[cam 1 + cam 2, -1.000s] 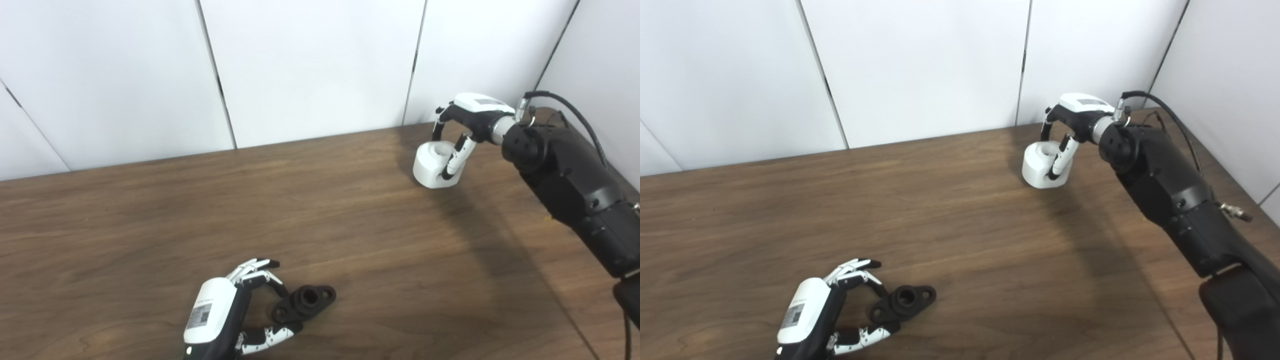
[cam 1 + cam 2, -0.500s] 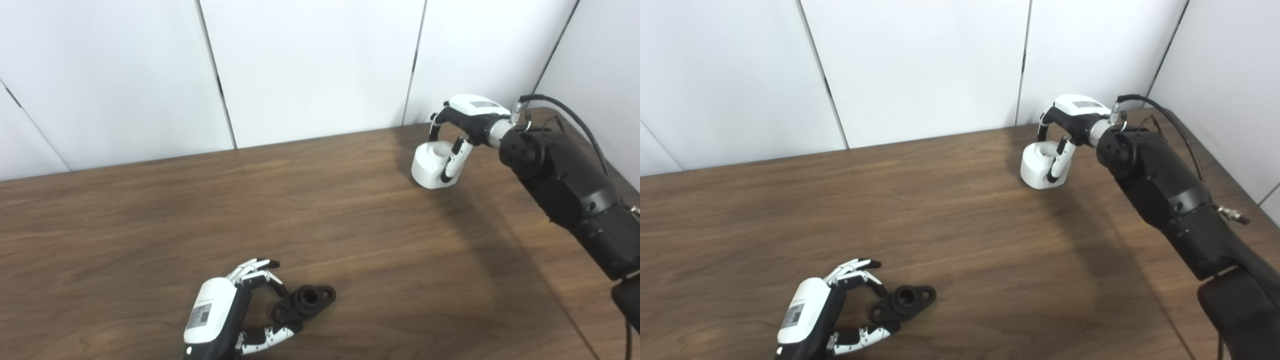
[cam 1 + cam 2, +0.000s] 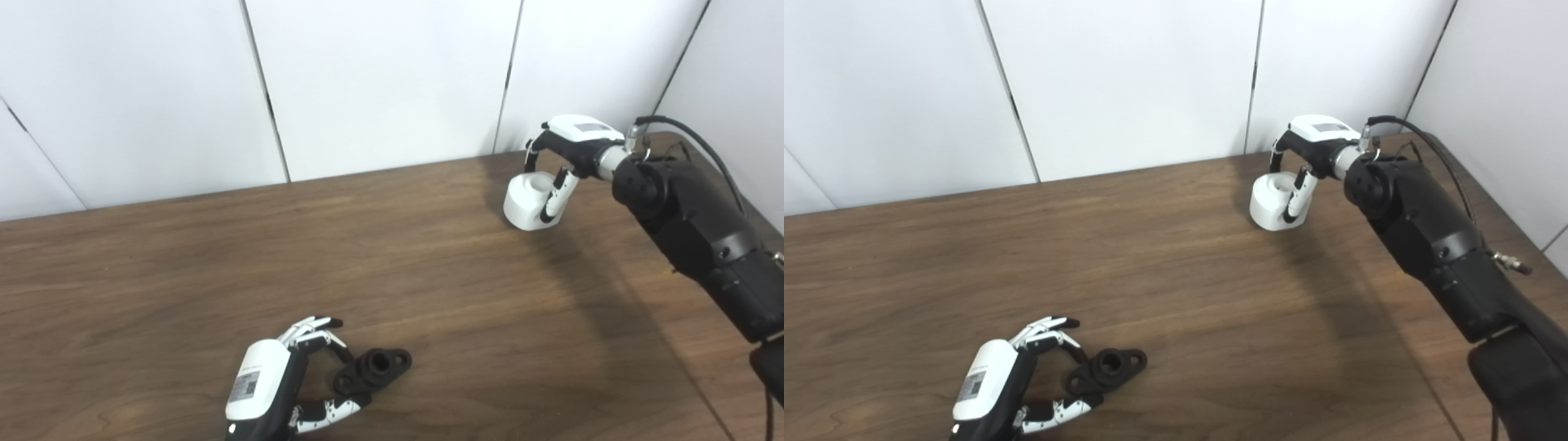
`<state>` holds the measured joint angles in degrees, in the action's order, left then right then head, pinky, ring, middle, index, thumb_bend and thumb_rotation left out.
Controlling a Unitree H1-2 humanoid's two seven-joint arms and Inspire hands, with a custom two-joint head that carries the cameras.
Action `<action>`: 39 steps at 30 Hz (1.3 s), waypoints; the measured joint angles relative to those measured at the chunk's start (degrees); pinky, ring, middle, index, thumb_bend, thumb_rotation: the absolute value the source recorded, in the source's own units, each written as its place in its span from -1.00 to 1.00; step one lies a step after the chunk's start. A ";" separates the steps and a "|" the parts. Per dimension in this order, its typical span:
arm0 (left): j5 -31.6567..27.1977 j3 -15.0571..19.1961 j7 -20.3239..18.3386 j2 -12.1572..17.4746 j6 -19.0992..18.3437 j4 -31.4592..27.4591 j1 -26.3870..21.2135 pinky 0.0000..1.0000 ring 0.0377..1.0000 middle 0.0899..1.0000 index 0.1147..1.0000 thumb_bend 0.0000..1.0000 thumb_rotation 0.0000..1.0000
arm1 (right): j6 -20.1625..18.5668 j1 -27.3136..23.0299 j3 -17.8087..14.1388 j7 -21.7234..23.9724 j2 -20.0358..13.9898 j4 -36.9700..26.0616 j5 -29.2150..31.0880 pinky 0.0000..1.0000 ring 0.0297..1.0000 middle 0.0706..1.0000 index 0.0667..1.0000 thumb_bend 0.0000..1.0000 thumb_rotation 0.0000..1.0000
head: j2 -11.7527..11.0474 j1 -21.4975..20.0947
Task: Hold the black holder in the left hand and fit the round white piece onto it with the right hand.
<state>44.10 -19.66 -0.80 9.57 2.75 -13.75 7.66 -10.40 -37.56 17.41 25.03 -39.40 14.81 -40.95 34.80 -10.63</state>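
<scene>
Fingers of the right hand [image 3: 560,160] curl around the round white piece [image 3: 528,203], apparently gripping it for lifting, while the left hand [image 3: 278,383] cups the black holder [image 3: 372,370], not yet clenched.

I look down through two head cameras set side by side, both aimed forward and downward across the wooden table [image 3: 184,257] toward the white panelled wall [image 3: 380,79] at its far edge. The two views cover almost the same ground; the right eye view sits a little to the right, so everything in it lands further left. In both, my left hand [image 3: 269,386] enters at the bottom edge, close to the lens, and my right hand [image 3: 1311,144] reaches to the far right corner, well away. The right eye view shows more of the right side wall [image 3: 1507,92].
</scene>
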 measured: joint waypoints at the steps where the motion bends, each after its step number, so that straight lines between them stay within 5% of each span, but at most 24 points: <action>1: 0.00 -0.01 0.02 -0.06 0.00 0.15 -0.16 0.48 0.67 0.55 -0.15 0.03 -0.92 | -0.39 0.19 -0.03 0.58 -0.10 -1.27 -0.07 0.96 1.00 0.72 -0.10 0.05 -0.72 | 0.09 0.26; 15: 1.36 -0.49 0.88 -1.64 -0.01 2.35 -1.59 0.51 0.68 0.55 -0.15 0.03 -0.92 | -2.73 0.34 -0.19 12.09 -2.15 -24.22 -1.24 1.00 1.00 0.68 -0.10 0.05 -0.72 | 0.18 2.72; 39: 4.81 -3.41 2.13 -4.55 -2.95 5.93 -4.92 0.63 0.73 0.60 -0.15 0.03 -0.90 | -3.45 2.12 -0.05 22.78 5.08 -44.69 1.39 1.00 1.00 0.68 -0.11 0.05 -0.71 | 2.81 7.73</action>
<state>48.91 -23.06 1.33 5.02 -0.20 -7.81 2.73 -13.85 -35.44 17.37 47.81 -34.32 -29.88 -39.56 37.62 -2.90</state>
